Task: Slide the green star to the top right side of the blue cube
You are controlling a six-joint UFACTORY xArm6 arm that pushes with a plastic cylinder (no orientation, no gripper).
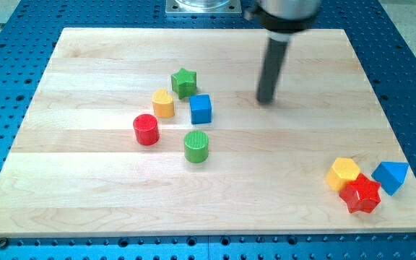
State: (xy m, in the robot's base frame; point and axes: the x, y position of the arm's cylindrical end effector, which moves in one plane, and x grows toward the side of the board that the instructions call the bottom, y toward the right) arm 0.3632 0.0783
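The green star [183, 82] lies on the wooden board [85, 180], just above and to the left of the blue cube [201, 109], nearly touching it. My tip [266, 100] rests on the board to the right of both, about two and a half cube widths from the blue cube and level with its top edge. The tip touches no block.
A yellow heart-shaped block [163, 104] sits left of the blue cube, a red cylinder [146, 129] lower left, a green cylinder [196, 146] below. At the bottom right corner lie a yellow hexagon [343, 173], a red star [360, 194] and a blue triangular block [392, 175].
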